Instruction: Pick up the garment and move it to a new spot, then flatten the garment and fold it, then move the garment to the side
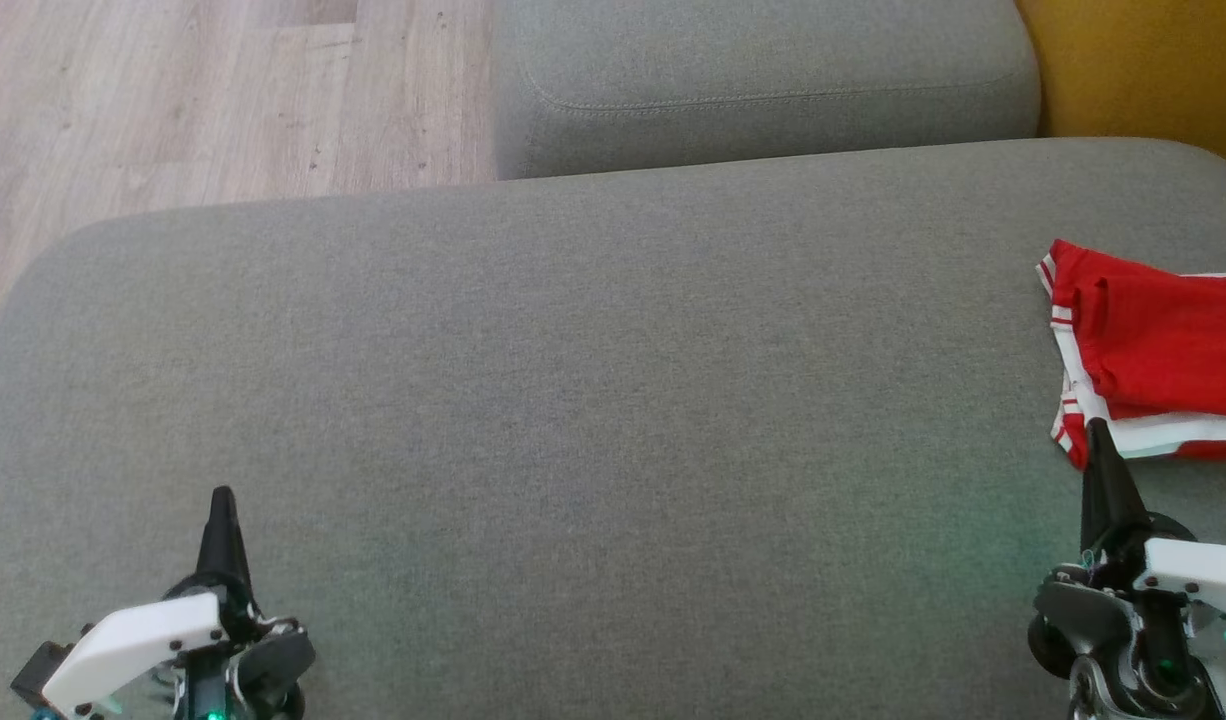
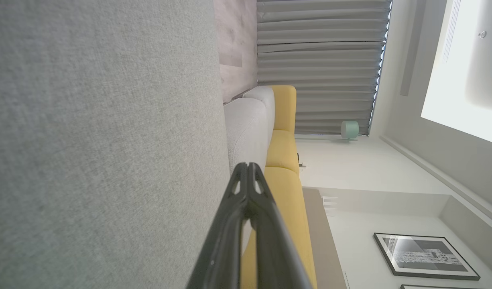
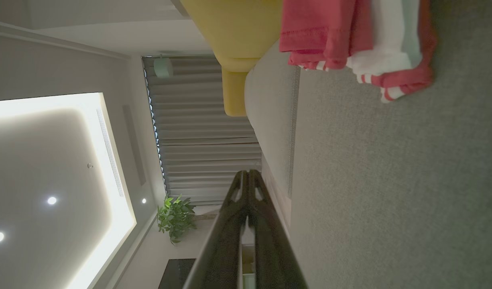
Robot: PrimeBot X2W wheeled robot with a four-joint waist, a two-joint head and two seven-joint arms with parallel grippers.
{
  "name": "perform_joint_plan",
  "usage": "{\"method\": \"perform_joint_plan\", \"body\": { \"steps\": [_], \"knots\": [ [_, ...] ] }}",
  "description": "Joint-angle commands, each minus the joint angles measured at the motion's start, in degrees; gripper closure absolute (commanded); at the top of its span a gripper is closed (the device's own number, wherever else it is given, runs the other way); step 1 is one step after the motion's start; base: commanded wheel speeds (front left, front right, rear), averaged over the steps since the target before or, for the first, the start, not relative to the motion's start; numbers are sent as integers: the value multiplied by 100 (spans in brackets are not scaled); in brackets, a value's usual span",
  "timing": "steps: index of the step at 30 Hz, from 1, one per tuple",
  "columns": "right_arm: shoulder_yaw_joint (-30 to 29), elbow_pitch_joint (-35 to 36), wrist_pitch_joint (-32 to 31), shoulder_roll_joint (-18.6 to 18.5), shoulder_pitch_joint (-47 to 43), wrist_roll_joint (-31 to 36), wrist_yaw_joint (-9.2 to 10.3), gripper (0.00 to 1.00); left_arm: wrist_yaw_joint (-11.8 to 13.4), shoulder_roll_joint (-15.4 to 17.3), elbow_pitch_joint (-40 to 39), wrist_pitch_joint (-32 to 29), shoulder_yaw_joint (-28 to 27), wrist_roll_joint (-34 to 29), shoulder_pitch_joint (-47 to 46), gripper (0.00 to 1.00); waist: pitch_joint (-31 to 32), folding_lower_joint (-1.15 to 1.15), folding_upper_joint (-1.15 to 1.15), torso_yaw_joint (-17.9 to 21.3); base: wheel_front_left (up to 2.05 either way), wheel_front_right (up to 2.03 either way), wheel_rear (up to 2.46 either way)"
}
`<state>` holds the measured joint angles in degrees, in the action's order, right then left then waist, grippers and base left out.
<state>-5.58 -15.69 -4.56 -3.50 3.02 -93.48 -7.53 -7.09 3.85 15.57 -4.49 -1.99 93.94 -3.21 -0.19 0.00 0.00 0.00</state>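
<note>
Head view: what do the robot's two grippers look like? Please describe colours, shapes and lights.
The left gripper has long black fingers tapering to a point, a white plastic cover with small dark screws, and a green light below. The right gripper is alike: black pointed fingers, white shell, dark rounded joints, thin wires, green-teal lights. The wrist views show small cut-outs near the tips.

Our left gripper [image 2: 248, 170] has its fingers pressed together, holding nothing; grey cushion [image 2: 101, 140] lies to its left, yellow sofa [image 2: 284, 160] just beyond the tips.

No legible text or labels anywhere.
</note>
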Motion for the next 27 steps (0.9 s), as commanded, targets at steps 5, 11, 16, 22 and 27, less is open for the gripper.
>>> {"method": "perform_joint_plan", "body": {
  "steps": [5,11,16,22,27],
  "knots": [
    [104,179,-33,-81,298,-34,4,100,-40,60,-163,-25,-235,4,-280,100,1,0,0,0,0,0,0],
    [89,178,-44,-71,299,-22,4,100,-40,49,-162,-37,-250,-9,-281,100,1,0,0,0,0,0,0],
    [78,177,-53,-63,300,-13,4,100,-40,41,-162,-47,-262,-19,-282,100,1,0,0,0,0,0,0],
    [66,176,-64,-54,301,-2,4,100,-40,31,-161,-58,-275,-30,-283,100,1,0,0,0,0,0,0],
    [56,176,-72,-47,302,6,4,100,-40,23,-160,-66,-286,-39,-284,100,1,0,0,0,0,0,0]
  ]
}}
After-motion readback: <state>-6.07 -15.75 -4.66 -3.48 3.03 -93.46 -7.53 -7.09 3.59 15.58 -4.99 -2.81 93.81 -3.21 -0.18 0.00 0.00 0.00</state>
